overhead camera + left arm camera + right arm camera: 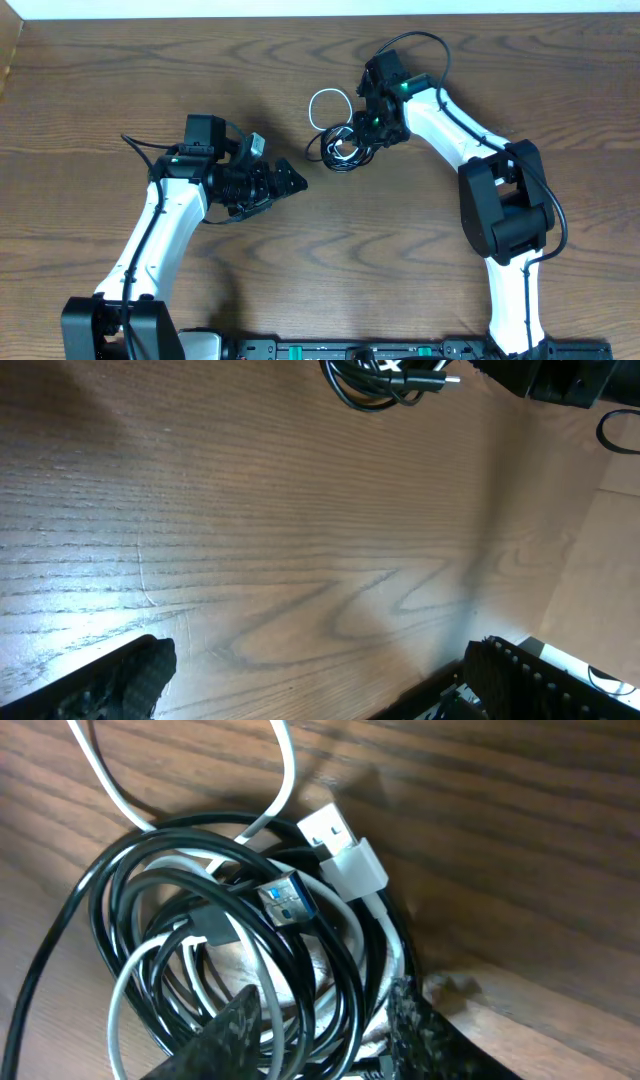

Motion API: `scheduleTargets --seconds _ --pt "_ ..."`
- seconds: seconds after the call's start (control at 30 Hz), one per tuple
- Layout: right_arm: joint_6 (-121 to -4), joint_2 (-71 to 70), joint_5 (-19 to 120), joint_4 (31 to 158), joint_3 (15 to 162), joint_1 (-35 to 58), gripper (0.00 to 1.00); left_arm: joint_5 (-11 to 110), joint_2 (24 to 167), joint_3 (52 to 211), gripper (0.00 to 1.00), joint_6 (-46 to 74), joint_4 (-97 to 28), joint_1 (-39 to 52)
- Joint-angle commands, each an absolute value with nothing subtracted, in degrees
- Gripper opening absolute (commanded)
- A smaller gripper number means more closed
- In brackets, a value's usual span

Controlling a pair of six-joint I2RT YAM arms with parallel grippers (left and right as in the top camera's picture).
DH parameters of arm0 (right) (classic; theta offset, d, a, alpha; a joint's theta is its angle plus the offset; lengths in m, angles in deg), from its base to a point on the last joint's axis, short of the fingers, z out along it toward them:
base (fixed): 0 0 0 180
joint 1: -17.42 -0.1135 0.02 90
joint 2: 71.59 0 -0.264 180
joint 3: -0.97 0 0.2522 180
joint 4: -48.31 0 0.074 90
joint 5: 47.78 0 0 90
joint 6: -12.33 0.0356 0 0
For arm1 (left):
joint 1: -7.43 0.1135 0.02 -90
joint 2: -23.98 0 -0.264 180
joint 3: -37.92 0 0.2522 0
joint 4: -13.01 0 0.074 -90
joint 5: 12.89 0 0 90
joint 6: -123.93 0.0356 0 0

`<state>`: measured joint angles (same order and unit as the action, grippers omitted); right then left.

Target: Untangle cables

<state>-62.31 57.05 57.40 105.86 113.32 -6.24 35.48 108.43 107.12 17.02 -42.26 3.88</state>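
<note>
The cables (340, 146) lie in one tangled bundle at the middle of the table: black and white cords coiled together, with a white loop (328, 107) sticking out toward the far edge. My right gripper (364, 136) is down on the bundle's right side. In the right wrist view the cables (250, 925) fill the left and middle of the frame, with a white plug (340, 845) and a blue-tipped plug (285, 902) on top. The right gripper (325, 1032) is closing on several black and white strands. My left gripper (291, 180) hovers open, left of and nearer than the bundle; the cables (385, 380) show at the top edge of its view.
Bare brown wood table (120, 80) all round. The right arm (470, 135) reaches in from the right and shows as a dark shape (550, 378) in the left wrist view. The table's near edge (590, 560) is well away from the left gripper (320, 675).
</note>
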Motion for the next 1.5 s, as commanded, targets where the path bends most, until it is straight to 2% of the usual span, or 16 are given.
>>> scheduleTargets --seconds 0.0,0.1,0.23,0.3,0.33,0.53,1.0,1.27,1.47 --pt "-62.03 57.46 57.51 105.60 114.01 -6.70 0.34 35.83 108.91 107.30 0.98 16.72 -42.05 3.82" --pt "-62.07 58.14 57.16 104.94 113.99 -6.83 0.30 35.83 108.91 107.30 0.98 16.69 -42.02 3.82" --pt "-62.05 59.28 57.18 104.72 113.95 -7.07 0.14 35.83 108.91 107.30 0.98 16.72 -42.05 3.82" --pt "-62.05 59.28 57.18 104.68 113.95 -7.12 0.03 35.83 108.93 107.30 0.98 16.72 -42.05 3.82" --pt "-62.05 59.28 57.18 104.57 113.97 -7.12 0.01 35.83 108.91 107.30 0.98 16.72 -42.02 3.82" --pt "-62.05 59.06 60.55 106.76 117.47 -6.70 0.01 38.52 108.91 107.30 0.98 16.69 -42.02 3.82" --pt "-64.15 51.76 65.77 127.48 137.51 -5.87 0.01 39.00 108.93 107.30 0.98 15.16 -42.07 3.80" --pt "-64.45 42.23 67.17 124.44 138.52 -5.91 0.01 39.02 108.93 107.30 0.98 15.19 -42.07 3.80" --pt "-64.43 33.84 68.07 116.00 138.52 -5.87 0.01 39.02 108.93 107.30 0.98 15.19 -42.05 3.80"
